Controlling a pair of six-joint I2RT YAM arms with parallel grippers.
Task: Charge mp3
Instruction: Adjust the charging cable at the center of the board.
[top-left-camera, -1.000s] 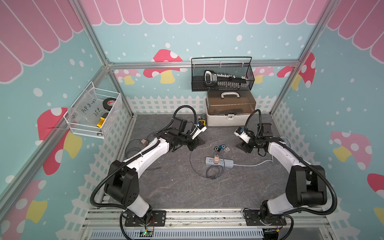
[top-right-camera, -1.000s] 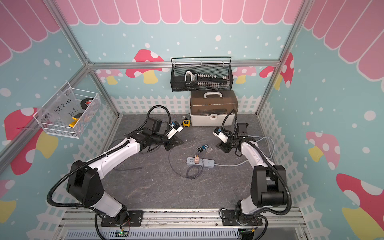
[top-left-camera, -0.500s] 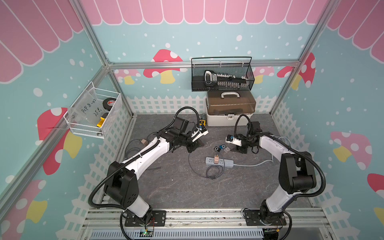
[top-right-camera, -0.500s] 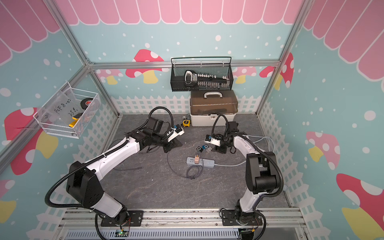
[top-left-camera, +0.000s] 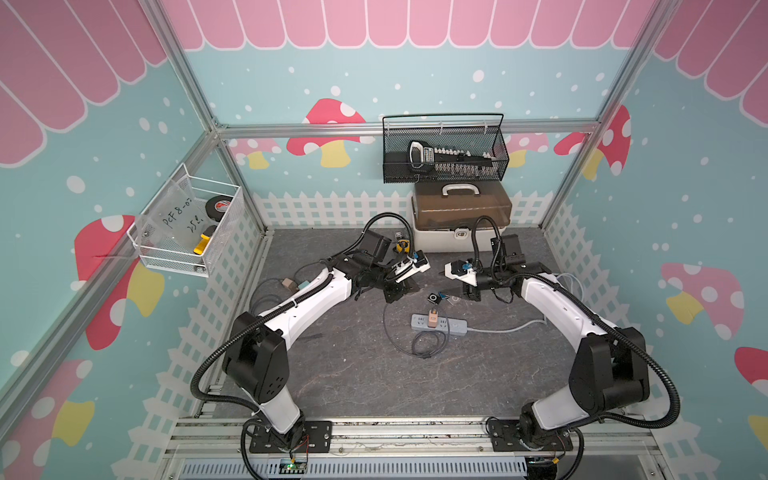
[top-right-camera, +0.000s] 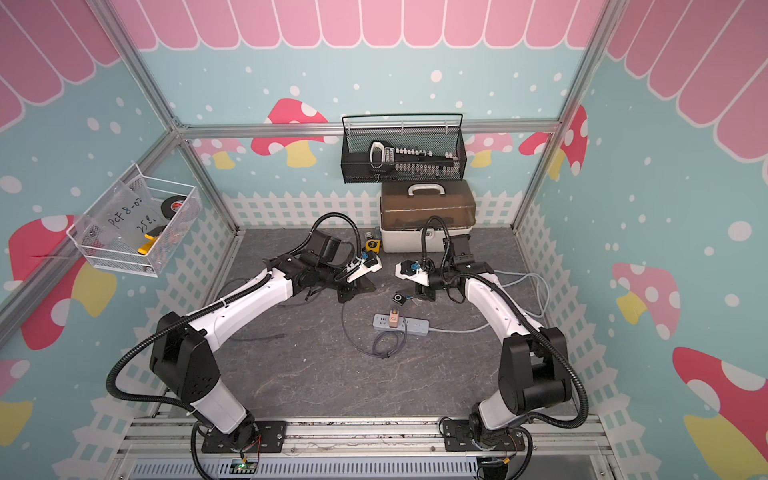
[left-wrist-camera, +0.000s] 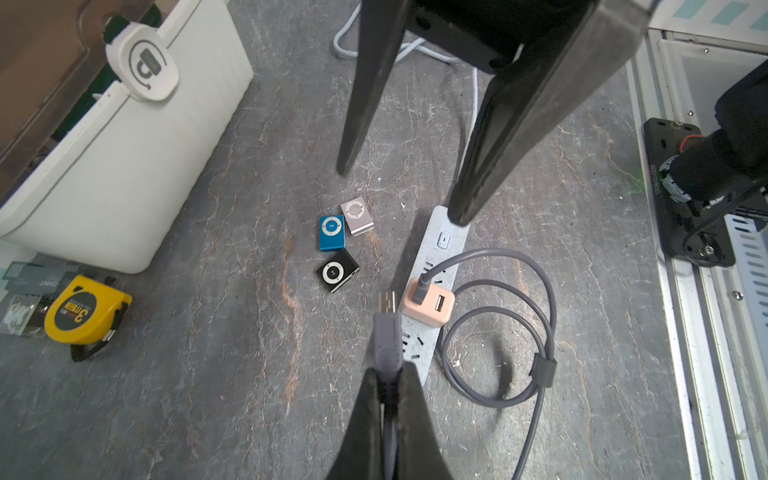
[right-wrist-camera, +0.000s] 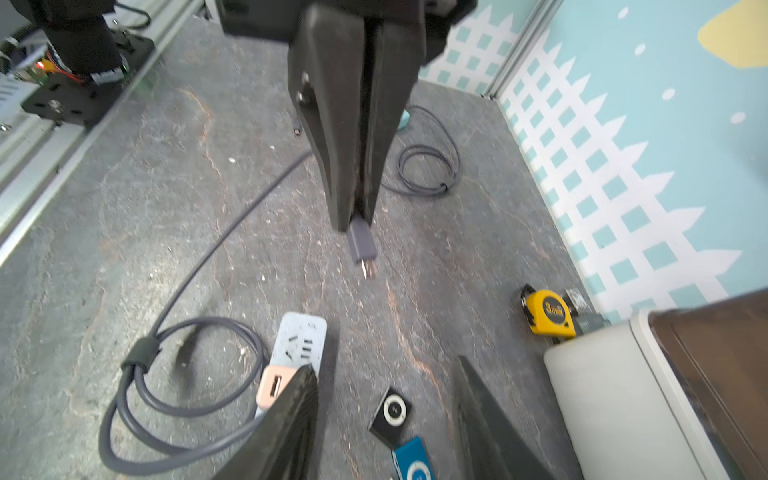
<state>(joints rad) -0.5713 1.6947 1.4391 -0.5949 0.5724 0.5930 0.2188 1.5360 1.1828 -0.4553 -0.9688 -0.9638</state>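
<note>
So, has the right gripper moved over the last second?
Yes. In both top views the right gripper has swung inward: it was beyond the cord end of the power strip, and now hangs open by the mp3 players behind the strip.

I'm seeing a robot lab cell: aluminium framing (top-left-camera: 291, 129) is holding mushroom-printed panels (top-left-camera: 291, 62), and white arms (top-left-camera: 316, 299) are sitting bolted to a rail (top-left-camera: 415, 432) at bottom centre.

1. White box (top-left-camera: 432, 243) with brown lid, at the back of the counter (top-left-camera: 353, 374).
2. Yellow tape measure (left-wrist-camera: 85, 311), just beside that box.
3. Black mesh basket (top-left-camera: 444, 176) hung above.
4. White wire basket (top-left-camera: 174, 257) holding a tape roll (top-left-camera: 219, 205).
</note>
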